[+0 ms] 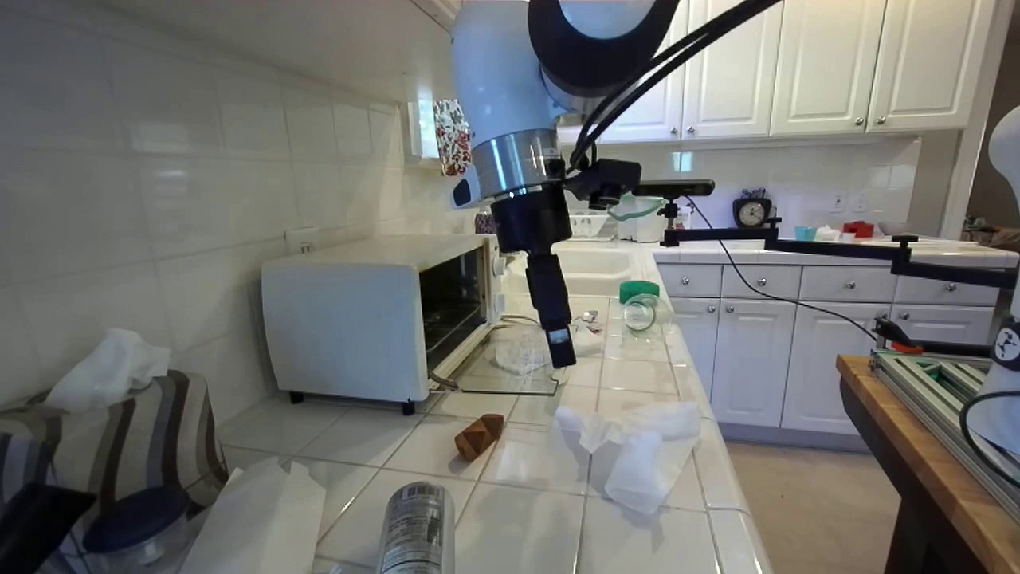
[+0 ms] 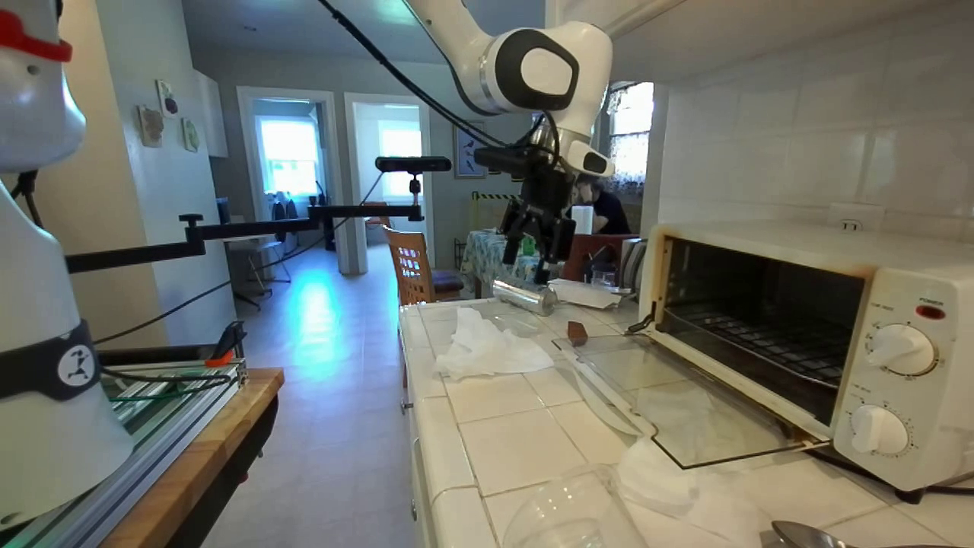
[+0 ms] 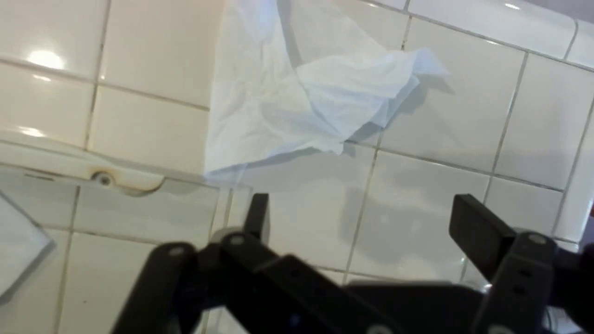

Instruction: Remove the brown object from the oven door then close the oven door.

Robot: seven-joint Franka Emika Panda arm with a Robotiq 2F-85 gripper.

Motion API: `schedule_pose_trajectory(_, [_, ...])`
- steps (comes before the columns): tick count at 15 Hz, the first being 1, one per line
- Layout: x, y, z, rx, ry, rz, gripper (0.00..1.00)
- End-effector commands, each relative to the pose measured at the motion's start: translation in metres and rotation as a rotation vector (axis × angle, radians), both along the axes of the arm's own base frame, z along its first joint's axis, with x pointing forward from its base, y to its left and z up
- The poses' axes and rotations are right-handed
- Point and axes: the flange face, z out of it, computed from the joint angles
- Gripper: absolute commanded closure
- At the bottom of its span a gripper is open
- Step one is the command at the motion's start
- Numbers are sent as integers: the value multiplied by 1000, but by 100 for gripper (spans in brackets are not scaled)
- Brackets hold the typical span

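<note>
And here's the gripper (image 3: 359,218), fingers spread wide, nothing between them, only the tiled counter (image 3: 306,218) showing below in the wrist view. In both exterior views it hangs above, touching nothing. No grip on anything, and that would fit an arm between chores: the first looks done, the second waits.

Now the faceted brown block (image 1: 480,437)! In an exterior view it lies on the counter at seven o'clock from the oven door (image 1: 488,376), just beside it, off the glass. A handy spot, by the look of it: the door could swing up without catching it. The metal can (image 1: 418,530), on its side at seven o'clock from the block, seems out of that arc too.

The door is folded down, toward four o'clock from the white toaster oven (image 1: 343,319), presumably hinged along the bottom; whether its outer edge meets the counter is hard to tell. Over to the wrist view: the door's white outer rail (image 3: 60,162) at nine o'clock from the gripper, crumpled white tissue (image 3: 297,102) at eleven. That rail looks the likely place to lift from, so those wide fingers should need lowering first.
</note>
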Motion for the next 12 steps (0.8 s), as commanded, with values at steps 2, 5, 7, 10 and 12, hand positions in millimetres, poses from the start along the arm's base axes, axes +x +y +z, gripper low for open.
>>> schedule_pose_trajectory(2, [-10,-4,-10,-113,8,-79,0])
schedule_pose_trajectory(5, [-15,-9,-11,-179,25,-100,0])
schedule_pose_trajectory(7, [-19,-13,-14,-233,51,-115,0])
schedule_pose_trajectory(10, [-24,-21,-19,-334,89,-142,0])
schedule_pose_trajectory(12, [-26,-26,-20,-414,107,-172,0])
